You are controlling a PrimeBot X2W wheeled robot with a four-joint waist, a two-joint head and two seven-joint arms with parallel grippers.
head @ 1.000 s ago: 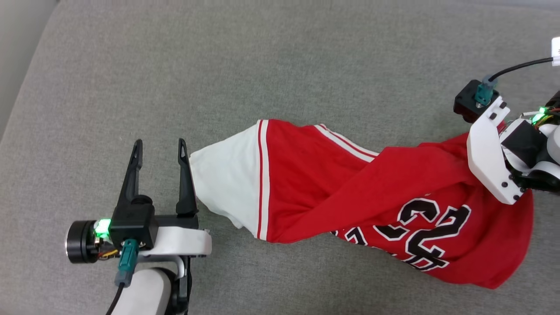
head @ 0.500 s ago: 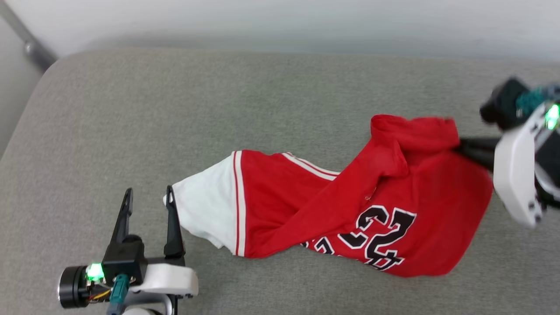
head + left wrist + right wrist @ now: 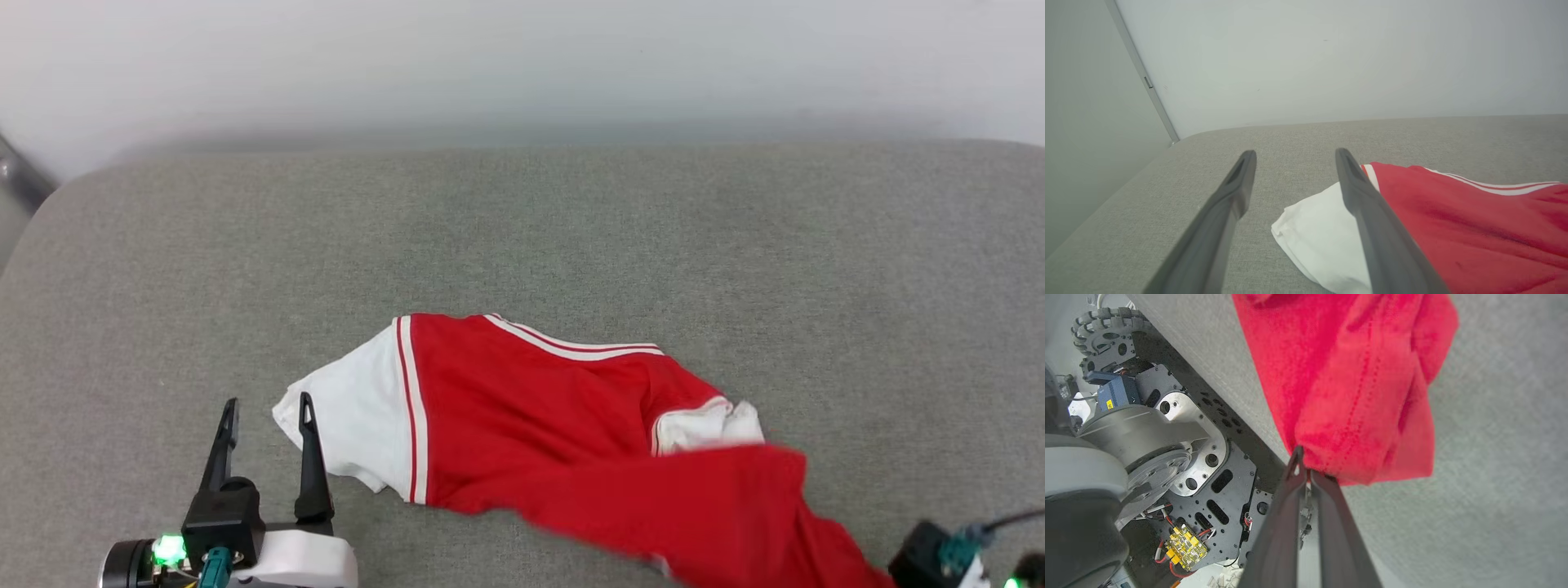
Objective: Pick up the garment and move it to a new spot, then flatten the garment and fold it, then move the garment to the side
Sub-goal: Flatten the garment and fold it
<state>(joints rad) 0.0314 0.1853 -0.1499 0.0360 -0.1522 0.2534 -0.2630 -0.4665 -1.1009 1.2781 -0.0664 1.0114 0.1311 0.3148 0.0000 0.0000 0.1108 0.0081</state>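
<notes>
The garment (image 3: pixel 539 392) lies across the near middle of the grey padded surface (image 3: pixel 571 229). Its left end rests flat, and its right end is lifted toward the lower right of the head view. The right gripper (image 3: pixel 1303 467) has both fingers pressed together on a bunched fold of red hem fabric. Pinching an edge rather than the middle lets the remaining cloth trail, which suits carrying or drawing the garment out. In the right wrist view the pinched fold is near the front edge of the surface, with the robot's base (image 3: pixel 1167 449) beyond it. The left gripper (image 3: pixel 268 402) has its fingers spread wide and holds nothing. One finger appears at the edge of the white sleeve (image 3: pixel 359 425), though it is held above the cloth. This position appears idle, not preparing a second hold on that corner. The cloth is twisted, so flattening is not yet finished.
</notes>
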